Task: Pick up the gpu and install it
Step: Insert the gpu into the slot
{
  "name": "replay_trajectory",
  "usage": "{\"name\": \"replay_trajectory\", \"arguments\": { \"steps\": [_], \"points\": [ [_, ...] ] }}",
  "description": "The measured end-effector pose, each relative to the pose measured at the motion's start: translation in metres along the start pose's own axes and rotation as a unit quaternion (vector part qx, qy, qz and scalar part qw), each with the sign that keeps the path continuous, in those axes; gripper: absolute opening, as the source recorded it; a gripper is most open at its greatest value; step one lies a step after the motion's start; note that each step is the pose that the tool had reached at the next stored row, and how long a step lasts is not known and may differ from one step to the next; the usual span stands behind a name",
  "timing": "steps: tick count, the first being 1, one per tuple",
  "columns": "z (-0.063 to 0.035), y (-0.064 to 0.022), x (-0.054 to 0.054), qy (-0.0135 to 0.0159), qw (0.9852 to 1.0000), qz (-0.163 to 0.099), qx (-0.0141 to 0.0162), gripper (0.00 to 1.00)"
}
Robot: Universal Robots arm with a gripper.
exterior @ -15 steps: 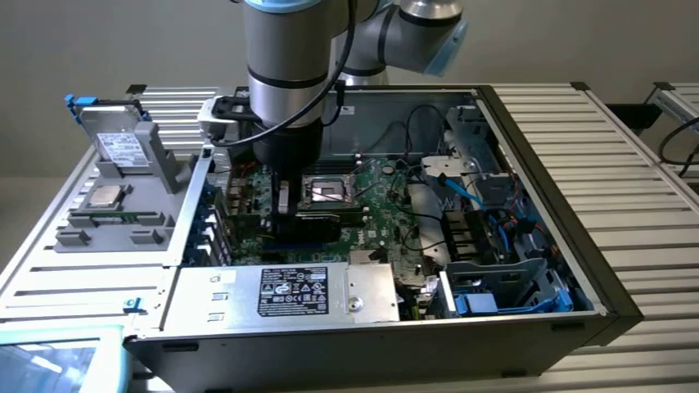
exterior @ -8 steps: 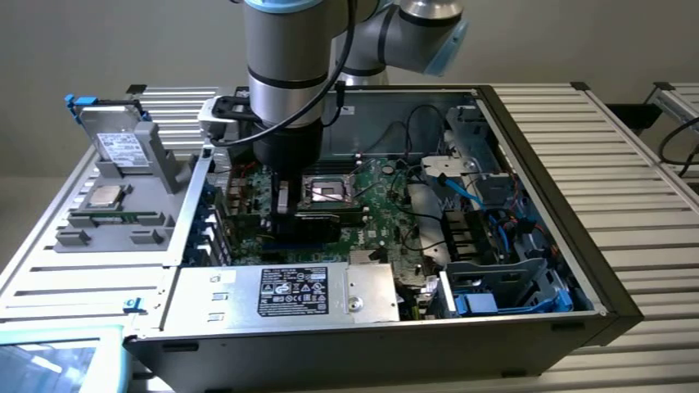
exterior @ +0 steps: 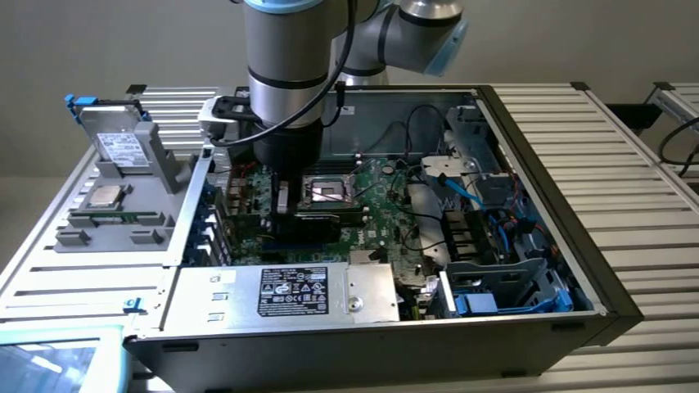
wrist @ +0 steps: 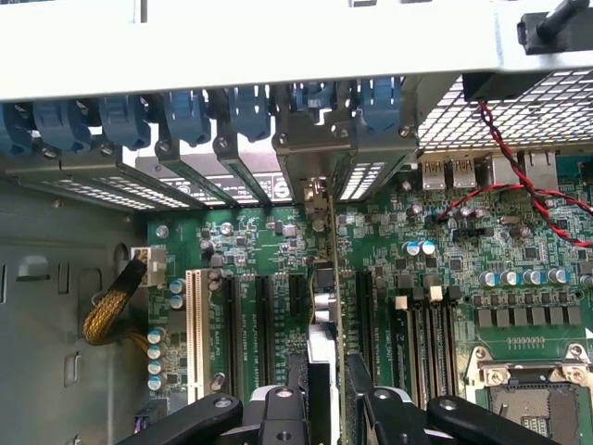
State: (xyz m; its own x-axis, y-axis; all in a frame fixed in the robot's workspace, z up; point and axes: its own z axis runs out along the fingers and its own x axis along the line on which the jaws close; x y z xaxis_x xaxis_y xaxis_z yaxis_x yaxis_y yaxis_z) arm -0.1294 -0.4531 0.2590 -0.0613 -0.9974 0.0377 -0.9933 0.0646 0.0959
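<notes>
gpu (wrist: 334, 269) stands on edge inside the open computer case (exterior: 532, 131), seen edge-on in the wrist view as a thin green line running from the rear slot openings towards the gripper (wrist: 326, 380). It sits low over the motherboard (wrist: 250, 241), among the long black expansion slots, with a white slot (wrist: 195, 324) further off to one side; whether its edge is fully seated in a slot I cannot tell. The gripper's black fingers (wrist: 295, 394) press against the card's two faces, clamping it between them.

Beyond the card's far end, a row of blue slot latches (wrist: 185, 116) lines the case's rear wall. A red and black twisted wire pair (wrist: 519, 176) crosses the board on the side of the processor socket (wrist: 537, 389), and a braided yellow cable (wrist: 111, 306) curves along the bare metal floor on the other side.

In the exterior view, the arm (exterior: 286, 65) reaches straight down into the case, its gripper (exterior: 286, 201) just beside the processor socket (exterior: 326, 191), towards the exterior view's left. A power supply with a black label (exterior: 295, 291) fills the near edge of the case. Outside the case, at the exterior view's left, a grey parts holder (exterior: 153, 164) carries a drive (exterior: 120, 147) and a square silver chip (exterior: 106, 195). All of it rests on a slatted metal table (exterior: 628, 155)
</notes>
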Motion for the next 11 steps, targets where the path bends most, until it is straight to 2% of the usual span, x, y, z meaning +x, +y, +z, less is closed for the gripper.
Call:
{"name": "replay_trajectory", "arguments": {
  "steps": [11],
  "points": [
    [-0.0011,-0.0019,0.0026,0.0001,1.0,0.0,-0.0014,0.28]
  ]
}}
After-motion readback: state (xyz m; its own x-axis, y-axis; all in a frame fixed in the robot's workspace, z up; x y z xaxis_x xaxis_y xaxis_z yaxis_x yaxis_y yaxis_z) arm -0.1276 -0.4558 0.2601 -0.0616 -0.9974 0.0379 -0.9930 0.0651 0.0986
